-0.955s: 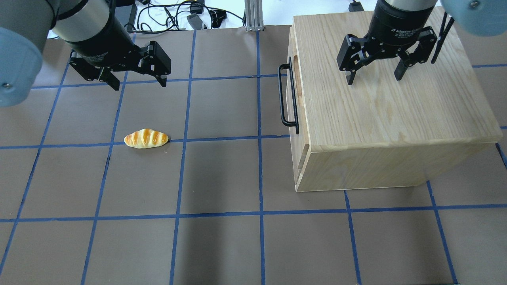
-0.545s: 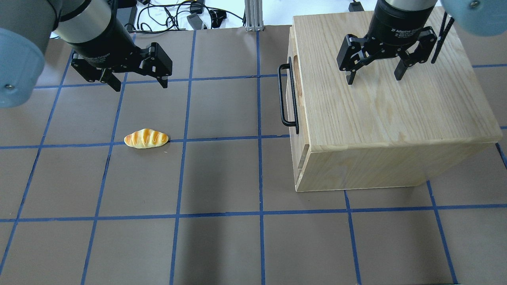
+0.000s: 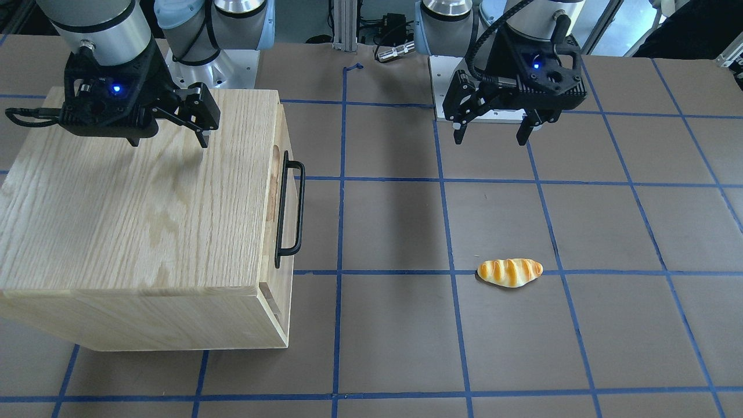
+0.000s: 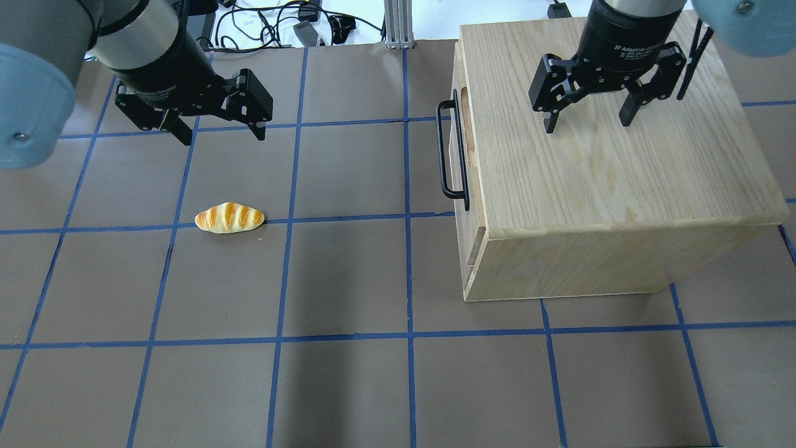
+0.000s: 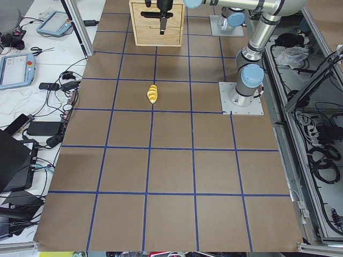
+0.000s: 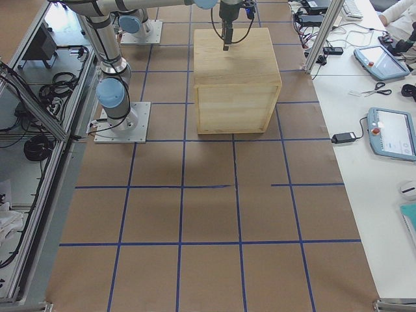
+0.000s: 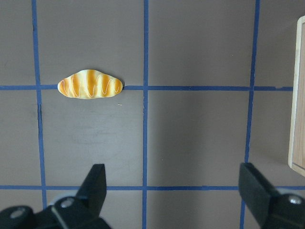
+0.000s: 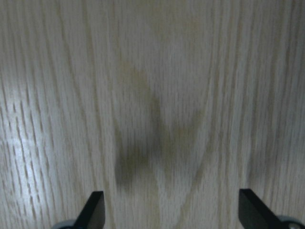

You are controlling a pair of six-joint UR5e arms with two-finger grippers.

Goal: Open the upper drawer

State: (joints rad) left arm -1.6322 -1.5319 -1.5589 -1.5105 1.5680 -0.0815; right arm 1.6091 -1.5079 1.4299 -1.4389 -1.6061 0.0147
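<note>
Okay, so this is the approach stage and nothing's been grabbed yet. Going by the overhead view, the upper drawer (image 4: 472, 174) is fully shut. It sits flush in the cabinet (image 4: 609, 174) over at 3 o'clock on the table (image 4: 348, 373), with its black bar handle (image 4: 443, 149) facing 9 o'clock. The left gripper (image 4: 222, 137) hangs at about 10 o'clock, jaws spread wide with nothing between them, well apart from the handle. The right gripper (image 4: 587, 126) hovers above the cabinet top at 2 o'clock, also wide open and empty. A bread roll (image 4: 229, 218) lies at 9 o'clock and isn't part of this job.

My guess for the next move: the left one has to travel toward 3 o'clock, drop to handle height, and turn so its fingers straddle the bar. Then it closes and pulls toward 9.

Versus a second ago, the left gripper has crept slightly downward. The right gripper, drawer and roll haven't budged.
</note>
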